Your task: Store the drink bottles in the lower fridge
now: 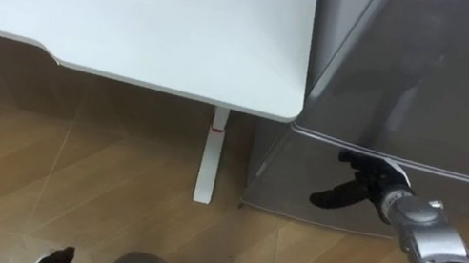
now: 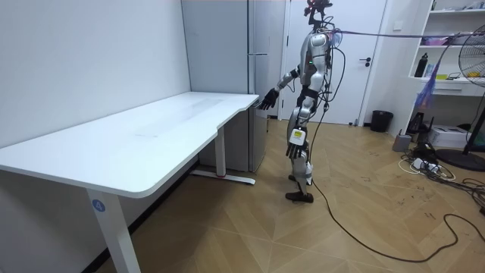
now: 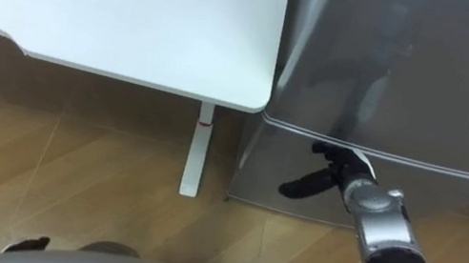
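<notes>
A grey fridge [image 1: 437,80] stands before me with both doors closed; in the room view the fridge [image 2: 258,45] is at the end of the desk. My right hand [image 1: 368,186] reaches out to the seam between the upper door and the lower door [image 1: 288,185]. Its fingers rest at that seam and its thumb sticks out to the left, so the hand is open and holds nothing. My left hand [image 1: 57,262] hangs low at my side with relaxed fingers, also visible in the room view as the left hand [image 2: 292,149].
A white desk [image 1: 140,8] stands to the fridge's left, its corner almost against the fridge, with a white leg [image 1: 209,156] on the wooden floor. Behind me in the room view are a small dark bin [image 2: 381,120], a fan [image 2: 474,68] and loose cables [image 2: 424,167].
</notes>
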Robot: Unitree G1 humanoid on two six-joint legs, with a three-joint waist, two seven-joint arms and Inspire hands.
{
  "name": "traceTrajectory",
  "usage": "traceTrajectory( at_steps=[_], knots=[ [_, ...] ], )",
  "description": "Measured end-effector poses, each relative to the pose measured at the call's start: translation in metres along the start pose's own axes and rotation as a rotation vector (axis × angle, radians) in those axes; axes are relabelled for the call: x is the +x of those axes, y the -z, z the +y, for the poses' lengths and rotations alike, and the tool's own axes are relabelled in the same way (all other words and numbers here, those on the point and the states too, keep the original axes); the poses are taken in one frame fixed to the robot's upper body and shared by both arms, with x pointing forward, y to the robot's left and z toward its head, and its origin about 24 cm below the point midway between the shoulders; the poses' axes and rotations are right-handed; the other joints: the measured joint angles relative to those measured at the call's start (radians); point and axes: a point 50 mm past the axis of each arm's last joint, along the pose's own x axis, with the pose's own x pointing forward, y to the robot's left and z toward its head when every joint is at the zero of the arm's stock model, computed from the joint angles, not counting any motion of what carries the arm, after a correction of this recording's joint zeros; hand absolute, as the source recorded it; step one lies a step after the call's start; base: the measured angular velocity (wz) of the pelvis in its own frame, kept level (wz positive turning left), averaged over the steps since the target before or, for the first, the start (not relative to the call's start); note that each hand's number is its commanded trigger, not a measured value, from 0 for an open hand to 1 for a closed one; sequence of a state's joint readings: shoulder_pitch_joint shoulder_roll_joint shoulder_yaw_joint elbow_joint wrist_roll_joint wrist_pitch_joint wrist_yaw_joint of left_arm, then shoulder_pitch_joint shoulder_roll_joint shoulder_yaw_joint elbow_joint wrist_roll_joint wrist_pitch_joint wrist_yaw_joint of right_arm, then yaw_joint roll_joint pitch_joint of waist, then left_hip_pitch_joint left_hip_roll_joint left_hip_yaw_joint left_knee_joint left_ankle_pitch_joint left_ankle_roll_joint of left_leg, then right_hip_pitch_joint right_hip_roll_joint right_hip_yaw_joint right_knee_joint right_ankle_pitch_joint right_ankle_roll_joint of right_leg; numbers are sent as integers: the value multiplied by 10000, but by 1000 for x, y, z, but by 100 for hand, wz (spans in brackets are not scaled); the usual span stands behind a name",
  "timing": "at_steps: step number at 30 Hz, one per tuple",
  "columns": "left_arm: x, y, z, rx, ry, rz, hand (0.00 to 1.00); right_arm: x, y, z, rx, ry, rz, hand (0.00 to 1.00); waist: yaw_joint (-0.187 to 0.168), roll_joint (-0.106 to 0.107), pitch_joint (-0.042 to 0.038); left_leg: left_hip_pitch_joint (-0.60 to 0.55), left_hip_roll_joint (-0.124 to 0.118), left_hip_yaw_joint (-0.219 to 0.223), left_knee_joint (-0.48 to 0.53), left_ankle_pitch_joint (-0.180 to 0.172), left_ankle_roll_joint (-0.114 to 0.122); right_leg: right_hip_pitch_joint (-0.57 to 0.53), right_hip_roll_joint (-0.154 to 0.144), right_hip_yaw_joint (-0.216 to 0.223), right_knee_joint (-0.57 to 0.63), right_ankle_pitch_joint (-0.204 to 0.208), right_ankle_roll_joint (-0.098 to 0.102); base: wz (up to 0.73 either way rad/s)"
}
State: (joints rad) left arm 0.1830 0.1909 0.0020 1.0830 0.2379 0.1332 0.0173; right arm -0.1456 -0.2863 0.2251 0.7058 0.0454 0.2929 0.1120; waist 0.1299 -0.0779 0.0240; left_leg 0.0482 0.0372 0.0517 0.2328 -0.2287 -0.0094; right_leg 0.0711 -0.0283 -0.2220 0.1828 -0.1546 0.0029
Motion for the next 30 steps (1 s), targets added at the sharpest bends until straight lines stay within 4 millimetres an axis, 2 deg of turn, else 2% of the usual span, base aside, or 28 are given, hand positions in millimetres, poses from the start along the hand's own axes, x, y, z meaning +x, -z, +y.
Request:
traceTrajectory(
  at_steps=[2,5,7,8,10,12,15,18,21,30],
  knots=[
    [0,2,-1,101,28,42,0,1,5,-1,199,-28,-11,0,-4,29,15,-16,0,-33,5,1,-2,18,7,-17,-22,-1,0,10],
    [-1,5,-1,105,90,146,0,4,33,5,370,-156,470,0,-129,-20,-70,-30,-32,-202,-6,-1,-6,203,24,-117,-312,-1,0,23],
    [-1,7,-2,114,136,210,0,1,64,11,525,-256,1529,0,-161,-2,-100,-26,-89,-366,-12,-2,-4,296,-21,-257,-335,-27,38,23],
    [-1,8,-2,138,134,228,0,-1,72,12,560,-273,1790,0,-161,14,-107,-28,-100,-390,4,-2,-3,303,-30,-278,-336,-30,43,18],
    [-1,11,-3,306,115,352,0,-10,107,19,644,-334,2903,0,-210,59,-153,-25,-138,-496,24,-3,2,367,-50,-302,-337,-48,73,15],
    [-2,13,-3,421,103,406,0,-20,132,26,779,-408,3748,0,-197,128,-194,9,-142,-495,25,-3,2,442,-53,-275,-335,-57,88,13],
    [-1,13,-5,301,127,415,0,-33,158,34,1114,-473,4444,0,-270,251,-197,138,-131,-495,-81,-4,2,529,-38,-227,-344,-79,110,2],
    [-2,14,-8,324,243,451,0,-39,168,37,1776,-276,4658,0,-502,271,-179,149,-152,-542,-106,-9,1,584,-53,-222,-359,-153,70,3],
    [-2,17,-11,442,434,613,0,-45,177,43,2535,-125,4850,0,-684,262,-193,202,-152,-547,-53,-9,-3,661,-4,36,-439,-206,45,3],
    [-5,28,-24,507,738,1217,0,-60,201,53,3255,91,5989,0,-794,410,-215,351,-172,-523,-115,-11,-3,704,65,505,-468,-210,36,-1]
  ],
)
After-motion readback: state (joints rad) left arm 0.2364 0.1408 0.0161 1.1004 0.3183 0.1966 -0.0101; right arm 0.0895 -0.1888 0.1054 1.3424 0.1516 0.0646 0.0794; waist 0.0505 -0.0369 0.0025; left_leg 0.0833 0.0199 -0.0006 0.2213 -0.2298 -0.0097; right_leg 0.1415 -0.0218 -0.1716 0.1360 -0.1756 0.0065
